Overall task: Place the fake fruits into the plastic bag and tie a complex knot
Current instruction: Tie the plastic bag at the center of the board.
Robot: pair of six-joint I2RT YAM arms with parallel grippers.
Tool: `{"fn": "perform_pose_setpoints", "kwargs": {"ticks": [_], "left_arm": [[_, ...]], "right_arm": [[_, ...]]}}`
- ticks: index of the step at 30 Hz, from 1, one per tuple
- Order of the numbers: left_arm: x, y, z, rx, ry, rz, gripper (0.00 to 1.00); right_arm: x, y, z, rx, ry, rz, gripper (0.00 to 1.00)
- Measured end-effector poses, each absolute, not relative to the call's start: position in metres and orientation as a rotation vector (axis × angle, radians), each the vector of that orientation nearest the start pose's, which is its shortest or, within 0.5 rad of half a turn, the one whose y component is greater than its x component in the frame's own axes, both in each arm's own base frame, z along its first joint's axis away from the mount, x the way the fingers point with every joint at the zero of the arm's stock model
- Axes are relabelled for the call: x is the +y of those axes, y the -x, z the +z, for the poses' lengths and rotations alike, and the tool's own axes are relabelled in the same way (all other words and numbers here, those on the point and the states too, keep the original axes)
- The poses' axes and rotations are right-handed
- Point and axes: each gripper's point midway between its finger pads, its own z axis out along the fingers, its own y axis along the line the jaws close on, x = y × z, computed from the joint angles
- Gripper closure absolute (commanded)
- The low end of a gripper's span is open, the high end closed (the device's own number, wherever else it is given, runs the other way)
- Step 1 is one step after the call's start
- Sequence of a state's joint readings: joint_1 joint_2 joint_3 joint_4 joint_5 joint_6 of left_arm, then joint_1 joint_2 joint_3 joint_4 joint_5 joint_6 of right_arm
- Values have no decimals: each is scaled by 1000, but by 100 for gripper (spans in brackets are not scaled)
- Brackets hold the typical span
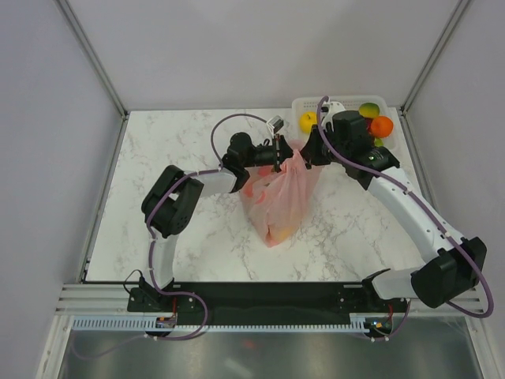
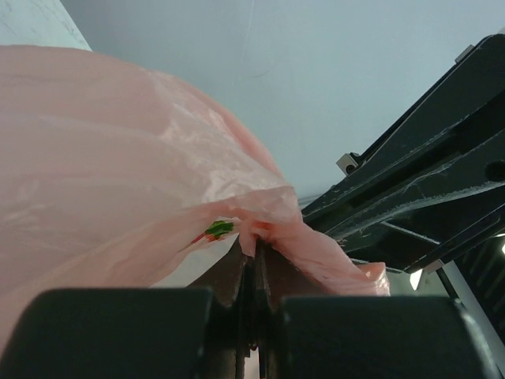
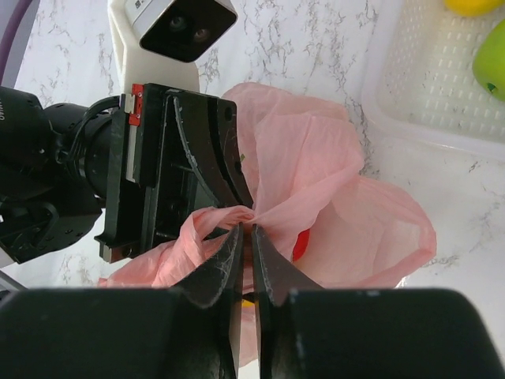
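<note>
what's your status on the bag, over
Left pincer shut on plastic bag top. Right pincer shut on it too. Some fake fruits in white basket, not bagged. Nothing in the way.

The plastic bag (image 1: 282,197) is thin, translucent pink film, crinkled and faintly shiny. The fake fruits (image 1: 381,126) look like glossy plastic. The basket (image 3: 430,71) is matt white lattice plastic. The worktop (image 1: 181,158) is smooth, white and marble-veined. The left claw (image 2: 254,251) and right claw (image 3: 246,237) are matt black plastic.
</note>
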State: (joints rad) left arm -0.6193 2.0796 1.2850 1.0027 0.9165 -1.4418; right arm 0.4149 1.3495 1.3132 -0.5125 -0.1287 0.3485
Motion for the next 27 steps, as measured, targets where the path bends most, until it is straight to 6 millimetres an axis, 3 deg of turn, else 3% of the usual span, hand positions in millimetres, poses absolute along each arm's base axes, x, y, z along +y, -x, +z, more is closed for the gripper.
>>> {"fn": "perform_pose_setpoints", "kwargs": {"ticks": [5, 9, 15, 22, 27], "left_arm": [[-433, -319, 236, 1921, -268, -2170, 98], [-435, -319, 234, 1925, -272, -2172, 98], [-437, -317, 236, 1918, -289, -2178, 98], [-439, -315, 238, 1913, -300, -2182, 98], [-439, -315, 240, 1909, -303, -2182, 98]], "right_arm": [[198, -357, 259, 2160, 153, 590, 84], [197, -358, 259, 2157, 154, 582, 73], [184, -357, 269, 2130, 130, 549, 68], [157, -351, 286, 2085, 73, 504, 70], [145, -341, 277, 2106, 55, 482, 79]]}}
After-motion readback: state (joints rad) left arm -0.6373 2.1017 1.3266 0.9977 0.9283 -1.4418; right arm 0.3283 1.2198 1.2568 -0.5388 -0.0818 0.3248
